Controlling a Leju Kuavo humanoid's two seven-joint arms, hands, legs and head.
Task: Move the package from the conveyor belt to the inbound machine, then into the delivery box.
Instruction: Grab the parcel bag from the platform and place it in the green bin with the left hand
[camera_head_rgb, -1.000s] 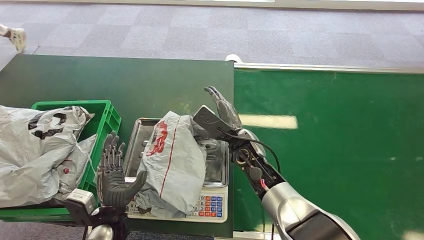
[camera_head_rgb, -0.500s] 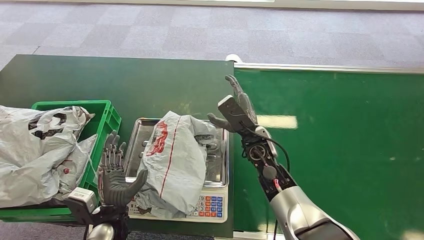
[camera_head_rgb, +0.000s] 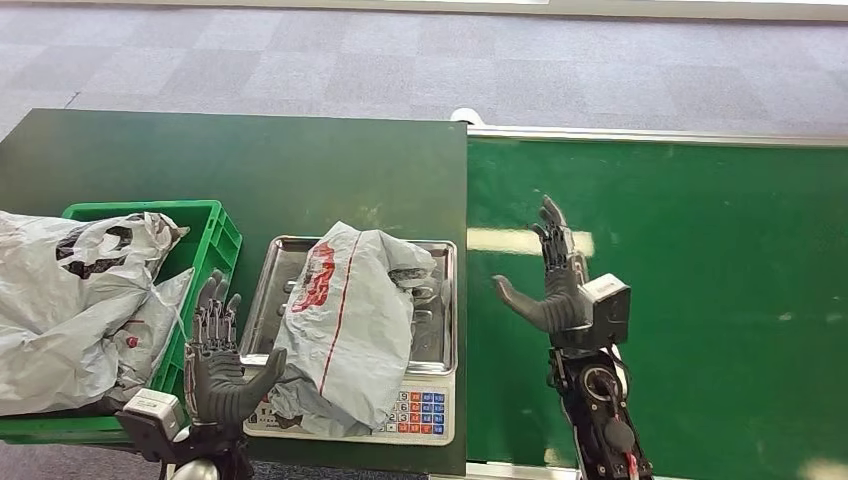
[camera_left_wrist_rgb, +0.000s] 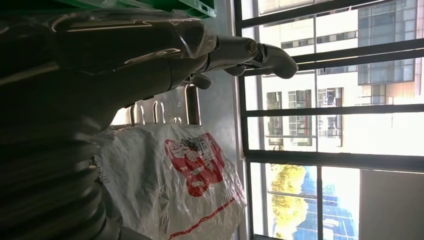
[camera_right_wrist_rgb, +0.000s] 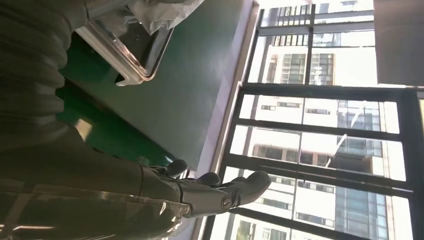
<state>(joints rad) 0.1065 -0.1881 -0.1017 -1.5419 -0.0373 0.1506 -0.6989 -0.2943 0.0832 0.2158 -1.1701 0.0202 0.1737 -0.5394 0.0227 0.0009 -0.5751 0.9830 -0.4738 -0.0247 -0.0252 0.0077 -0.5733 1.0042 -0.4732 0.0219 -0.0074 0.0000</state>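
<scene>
Centre frame, the crumpled grey plastic mailer bag with red print (camera_head_rgb: 345, 325) looks soft, light, slippery; best grasped mid-bulge. Left hand (camera_head_rgb: 222, 365) and right hand (camera_head_rgb: 556, 290) both spread, empty.

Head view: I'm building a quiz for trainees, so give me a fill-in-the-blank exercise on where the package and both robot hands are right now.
1. The package lies on the metal tray of the ____.
2. The crate beside the scale, holding other bags, is ____ in colour.
3. The right robot hand is over the conveyor belt, open and holding ____.
4. The left robot hand has its thumb against the ____.

Missing words: scale; green; nothing; package
</scene>
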